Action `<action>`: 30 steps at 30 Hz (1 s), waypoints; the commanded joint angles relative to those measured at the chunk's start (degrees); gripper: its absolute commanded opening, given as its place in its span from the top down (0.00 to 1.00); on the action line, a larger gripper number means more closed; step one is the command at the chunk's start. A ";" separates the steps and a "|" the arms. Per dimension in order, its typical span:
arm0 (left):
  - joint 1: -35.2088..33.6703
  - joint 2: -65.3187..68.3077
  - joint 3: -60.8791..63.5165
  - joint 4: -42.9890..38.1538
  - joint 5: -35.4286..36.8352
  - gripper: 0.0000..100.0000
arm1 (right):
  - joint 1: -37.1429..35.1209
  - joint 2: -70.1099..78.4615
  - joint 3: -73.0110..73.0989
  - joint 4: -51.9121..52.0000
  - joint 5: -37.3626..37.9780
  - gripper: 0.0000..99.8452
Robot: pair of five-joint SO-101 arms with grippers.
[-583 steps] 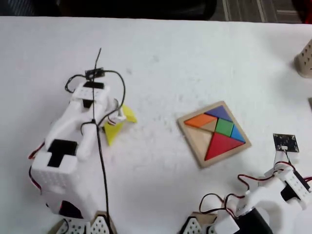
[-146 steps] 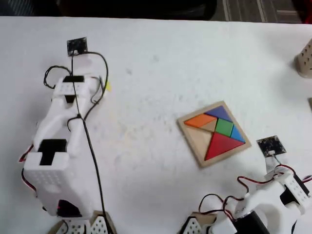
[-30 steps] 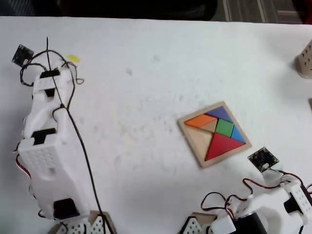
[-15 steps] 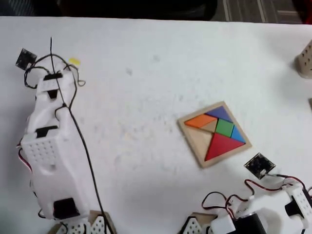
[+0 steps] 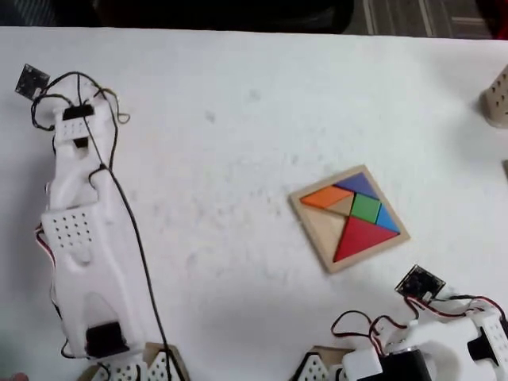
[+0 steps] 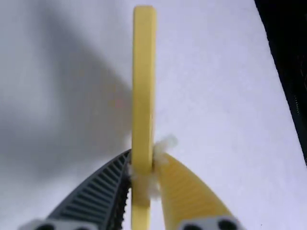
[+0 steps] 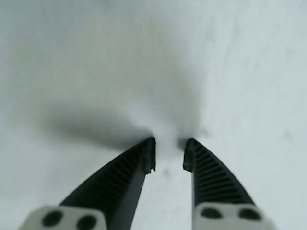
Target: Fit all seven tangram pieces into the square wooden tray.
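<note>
My left gripper [image 6: 142, 164] is shut on the yellow tangram piece [image 6: 144, 72], which I see edge-on, standing upright above the white table. In the high view the left arm [image 5: 79, 206] stretches to the table's far left and covers that piece. The square wooden tray [image 5: 300, 203] lies right of centre, apart from both arms, holding orange [image 5: 324, 196], purple, green [image 5: 365, 208], blue and red [image 5: 361, 236] pieces, with bare wood [image 5: 324, 228] in its left corner. My right gripper [image 7: 169, 155] stands slightly open over bare table, with the right arm [image 5: 444, 357] at the front right.
A dark strip beyond the table's edge [image 6: 288, 72] runs some way off from the held piece. A beige perforated object [image 5: 496, 99] stands at the right edge. White tabletop stretches between the left arm and the tray.
The yellow piece, earlier flat on the table by the left arm, is now held and hidden under that arm at the far left. The right arm has drawn back toward the front.
</note>
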 commanded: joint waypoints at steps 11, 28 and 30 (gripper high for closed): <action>-1.71 3.56 -13.27 10.02 -8.44 0.98 | 2.95 1.36 3.34 1.45 0.97 0.91; 0.66 3.65 -23.47 27.87 -20.57 0.98 | 2.86 0.92 3.25 1.45 0.70 0.91; 1.45 3.47 -24.26 31.03 -23.91 0.98 | 2.86 0.84 3.25 1.45 0.70 0.91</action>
